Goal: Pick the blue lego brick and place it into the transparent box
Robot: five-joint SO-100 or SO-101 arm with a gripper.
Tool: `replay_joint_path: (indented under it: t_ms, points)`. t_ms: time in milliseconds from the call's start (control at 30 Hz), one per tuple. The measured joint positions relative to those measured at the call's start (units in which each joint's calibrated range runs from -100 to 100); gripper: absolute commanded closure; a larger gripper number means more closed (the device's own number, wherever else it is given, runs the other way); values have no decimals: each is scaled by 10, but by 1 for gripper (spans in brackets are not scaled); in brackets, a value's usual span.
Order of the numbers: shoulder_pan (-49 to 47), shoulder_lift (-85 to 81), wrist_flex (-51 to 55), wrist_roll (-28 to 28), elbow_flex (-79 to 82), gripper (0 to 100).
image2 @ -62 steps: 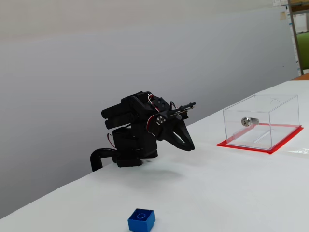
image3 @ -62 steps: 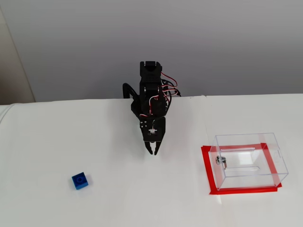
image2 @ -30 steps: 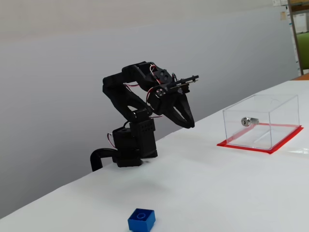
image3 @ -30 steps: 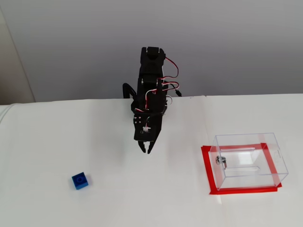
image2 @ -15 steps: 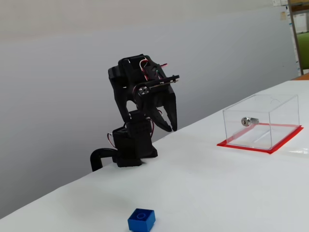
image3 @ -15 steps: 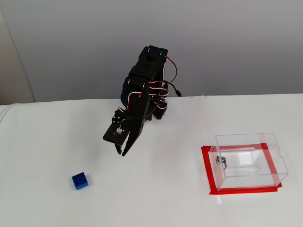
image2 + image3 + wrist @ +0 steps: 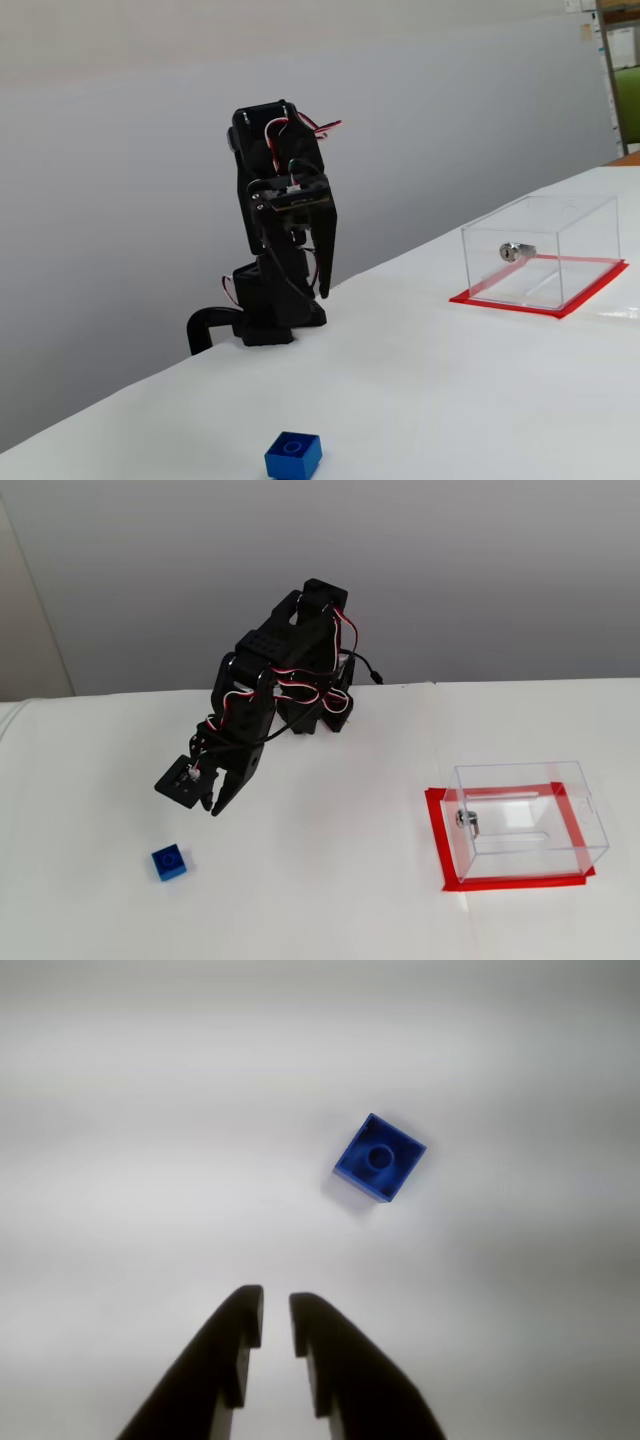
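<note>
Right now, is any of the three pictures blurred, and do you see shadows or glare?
Wrist view: soft overall, the blue lego brick slightly blurred with a faint shadow beside it; the gripper is a dark silhouette. Both fixed views are sharper; the transparent box shows pale reflections on its walls. Lighting is even and diffuse on the white table.

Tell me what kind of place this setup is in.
Probably an office or lab room used for robot trials: a bare white table against a plain grey wall, holding only the small black arm, the blue lego brick and the transparent box. Shelving shows at the far right in a fixed view.
</note>
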Motion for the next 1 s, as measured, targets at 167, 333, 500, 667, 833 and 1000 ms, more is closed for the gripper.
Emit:
replay_joint_path:
  t_ms: [167, 333, 500, 667, 833, 1000]
  points:
    - [24, 62, 7, 0, -47, 81]
    - [43, 103, 7, 0, -78, 80]
    - [49, 139, 3, 0, -83, 72]
    - [49, 162, -26, -7, -83, 69]
    - [49, 177, -48, -16, -84, 69]
    - [49, 203, -81, -37, -83, 69]
